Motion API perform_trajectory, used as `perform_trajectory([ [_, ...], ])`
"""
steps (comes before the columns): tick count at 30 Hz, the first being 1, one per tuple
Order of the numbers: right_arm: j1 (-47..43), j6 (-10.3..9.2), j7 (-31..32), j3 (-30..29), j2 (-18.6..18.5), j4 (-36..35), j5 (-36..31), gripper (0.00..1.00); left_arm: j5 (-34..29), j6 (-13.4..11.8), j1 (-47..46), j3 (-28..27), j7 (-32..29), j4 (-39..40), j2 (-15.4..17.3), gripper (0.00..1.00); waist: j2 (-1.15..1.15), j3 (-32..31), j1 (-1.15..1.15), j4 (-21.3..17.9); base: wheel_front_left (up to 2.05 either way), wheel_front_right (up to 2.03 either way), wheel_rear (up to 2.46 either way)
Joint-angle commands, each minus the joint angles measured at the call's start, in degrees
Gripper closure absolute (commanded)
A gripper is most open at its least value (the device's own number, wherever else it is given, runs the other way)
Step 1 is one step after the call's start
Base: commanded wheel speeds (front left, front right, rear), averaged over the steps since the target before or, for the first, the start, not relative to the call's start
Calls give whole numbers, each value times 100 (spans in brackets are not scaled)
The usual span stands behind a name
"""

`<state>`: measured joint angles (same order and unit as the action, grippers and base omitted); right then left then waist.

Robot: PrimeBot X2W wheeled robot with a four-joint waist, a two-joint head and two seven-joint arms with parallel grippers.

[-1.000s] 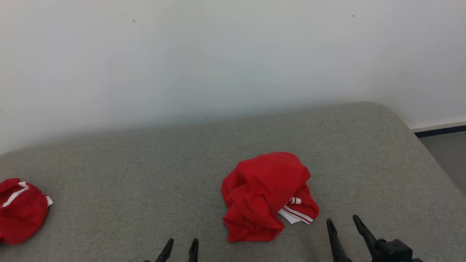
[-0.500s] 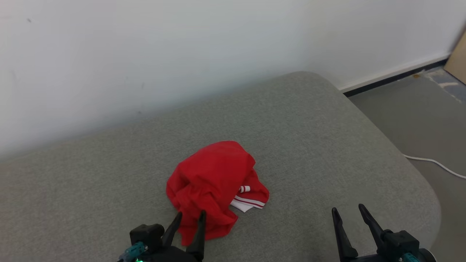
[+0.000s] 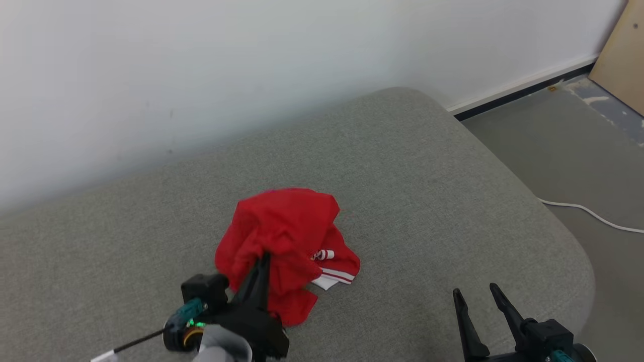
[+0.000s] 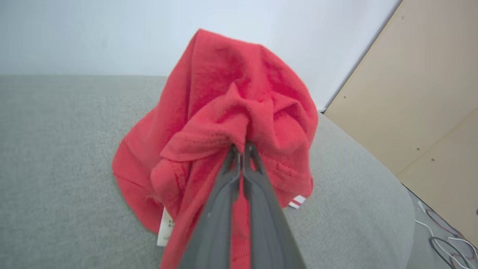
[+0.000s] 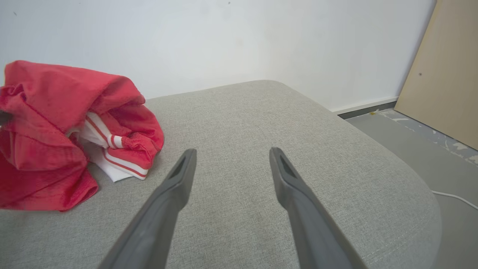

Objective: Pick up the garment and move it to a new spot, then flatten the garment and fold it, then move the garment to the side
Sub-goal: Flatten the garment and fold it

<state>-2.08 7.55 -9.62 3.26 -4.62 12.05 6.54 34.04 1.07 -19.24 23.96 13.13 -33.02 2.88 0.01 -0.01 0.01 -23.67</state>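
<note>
A crumpled red garment (image 3: 282, 236) with white striped trim lies on the grey cushioned surface (image 3: 427, 201). My left gripper (image 3: 262, 261) is shut on a fold at its near side; the left wrist view shows the two fingers pinched together on red cloth of the garment (image 4: 239, 112), left gripper (image 4: 241, 146). My right gripper (image 3: 475, 296) stands open at the lower right, apart from the cloth. In the right wrist view the right gripper (image 5: 231, 155) hangs over bare cushion, with the garment (image 5: 56, 130) off to its left.
A white wall (image 3: 251, 75) runs behind the cushion. The cushion's rounded right edge drops to a grey floor (image 3: 568, 151) with a white cable (image 3: 588, 213). A tan board (image 3: 621, 50) leans at the far right.
The camera has swung right, so the scene has shifted left. My left gripper has reached forward into the garment and shut on it. The right gripper has stayed open.
</note>
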Motion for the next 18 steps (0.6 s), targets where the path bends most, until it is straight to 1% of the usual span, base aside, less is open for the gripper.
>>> perform_trajectory([
  [1,51,-12,-19,6,10,5,24,0,-76,12,-200,21,55,73,1,100,-1,-28,-1,55,0,0,0],
  [6,35,-12,-8,44,16,19,18,0,-167,73,-1111,274,144,483,1,100,-1,-62,-1,161,0,0,0],
  [10,49,-12,-4,98,32,45,25,0,97,79,-1924,584,175,972,-1,100,-1,-74,-1,186,0,0,0],
  [13,42,-12,-12,114,46,62,28,0,528,74,-2402,797,190,1409,3,100,-1,-83,-1,193,0,0,0],
  [17,-15,-12,-38,62,59,88,44,0,1524,33,-2733,863,207,2236,3,100,-1,-84,-1,289,0,0,0],
  [18,-15,-12,-38,62,59,88,44,0,1524,33,-2733,863,207,2236,3,100,-1,-84,-1,289,0,0,0],
])
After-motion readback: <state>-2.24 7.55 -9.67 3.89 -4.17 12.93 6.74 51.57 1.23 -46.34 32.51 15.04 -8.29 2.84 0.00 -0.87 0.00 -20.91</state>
